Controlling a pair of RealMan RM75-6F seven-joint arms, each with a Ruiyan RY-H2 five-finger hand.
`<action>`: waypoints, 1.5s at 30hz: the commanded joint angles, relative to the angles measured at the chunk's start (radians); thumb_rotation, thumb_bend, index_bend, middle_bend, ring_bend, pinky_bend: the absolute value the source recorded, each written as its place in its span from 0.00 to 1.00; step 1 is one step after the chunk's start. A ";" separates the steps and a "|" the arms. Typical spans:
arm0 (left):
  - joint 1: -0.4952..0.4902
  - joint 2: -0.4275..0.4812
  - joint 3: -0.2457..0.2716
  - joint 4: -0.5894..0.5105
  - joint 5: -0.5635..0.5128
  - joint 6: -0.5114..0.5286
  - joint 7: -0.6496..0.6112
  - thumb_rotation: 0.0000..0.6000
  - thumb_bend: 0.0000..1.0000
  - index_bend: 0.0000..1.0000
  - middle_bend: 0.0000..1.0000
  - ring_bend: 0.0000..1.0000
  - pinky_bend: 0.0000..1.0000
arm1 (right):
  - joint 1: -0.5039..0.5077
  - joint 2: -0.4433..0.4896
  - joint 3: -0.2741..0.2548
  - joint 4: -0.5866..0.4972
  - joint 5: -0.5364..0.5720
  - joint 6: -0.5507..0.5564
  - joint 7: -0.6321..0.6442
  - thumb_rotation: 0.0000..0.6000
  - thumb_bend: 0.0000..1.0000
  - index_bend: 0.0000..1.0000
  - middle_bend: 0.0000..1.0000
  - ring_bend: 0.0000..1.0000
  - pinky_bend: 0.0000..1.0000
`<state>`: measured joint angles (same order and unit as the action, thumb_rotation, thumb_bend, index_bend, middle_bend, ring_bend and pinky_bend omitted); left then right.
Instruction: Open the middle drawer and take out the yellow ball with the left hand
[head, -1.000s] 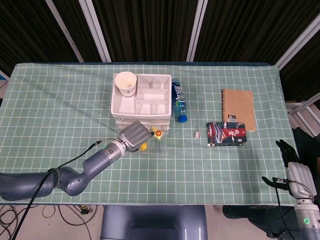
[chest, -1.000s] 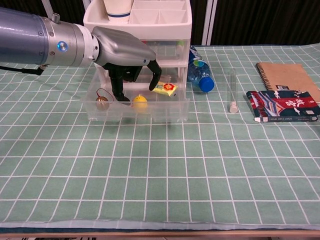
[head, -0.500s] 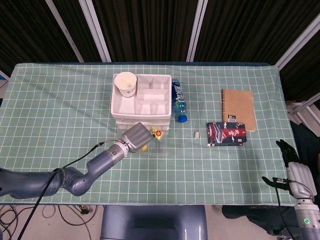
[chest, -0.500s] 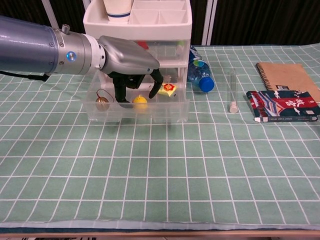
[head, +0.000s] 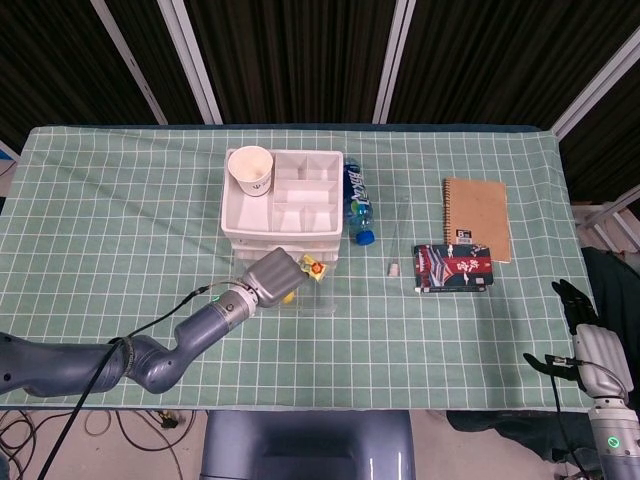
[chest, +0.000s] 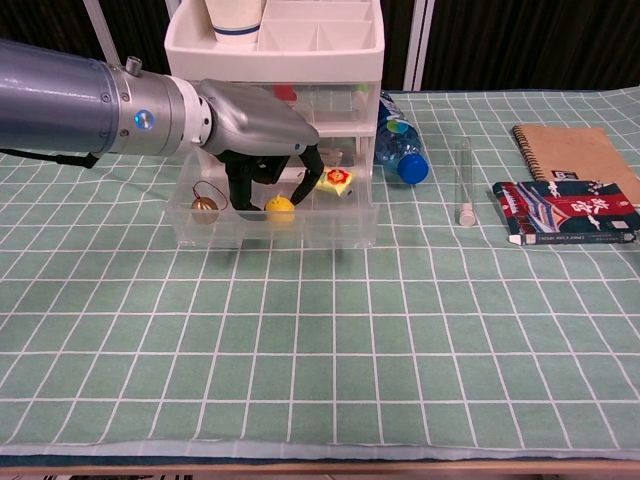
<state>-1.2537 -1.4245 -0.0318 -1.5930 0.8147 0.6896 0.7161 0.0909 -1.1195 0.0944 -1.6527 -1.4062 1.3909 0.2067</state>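
A drawer unit (chest: 330, 100) is set toward the back of the table (chest: 320, 340), with a paper cup (head: 251, 168) in the left compartment of its top tray. Its middle drawer (chest: 270, 222) is pulled out in front, and in it a small ball with a loop (chest: 205, 207), the ball (chest: 280, 207) and a packet (chest: 334, 180) are laid from left to right. The left hand (chest: 255, 120) is held over the drawer, its fingers (chest: 240, 190) reaching down around the ball. Right of the unit a bottle (chest: 398, 148) is laid, then a test tube (chest: 464, 180), a box (chest: 565, 212) and, behind the box, a notebook (chest: 575, 152). The right hand (head: 590, 345) is kept off the table's near right corner.
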 joint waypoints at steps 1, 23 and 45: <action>-0.001 0.004 0.002 -0.004 0.003 0.007 -0.005 1.00 0.35 0.55 1.00 1.00 1.00 | 0.000 0.000 0.000 0.000 -0.001 0.000 0.000 1.00 0.05 0.00 0.00 0.00 0.22; 0.069 0.170 -0.025 -0.227 0.095 0.231 -0.026 1.00 0.37 0.56 1.00 1.00 1.00 | -0.001 0.000 -0.003 0.004 -0.010 0.006 -0.006 1.00 0.05 0.00 0.00 0.00 0.22; 0.446 0.479 0.169 -0.399 0.310 0.466 -0.202 1.00 0.37 0.56 1.00 1.00 1.00 | -0.008 -0.005 -0.010 -0.003 -0.032 0.032 -0.046 1.00 0.05 0.00 0.00 0.00 0.22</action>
<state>-0.8309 -0.9269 0.1186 -2.0235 1.1181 1.1571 0.5349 0.0828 -1.1249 0.0844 -1.6558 -1.4377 1.4223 0.1611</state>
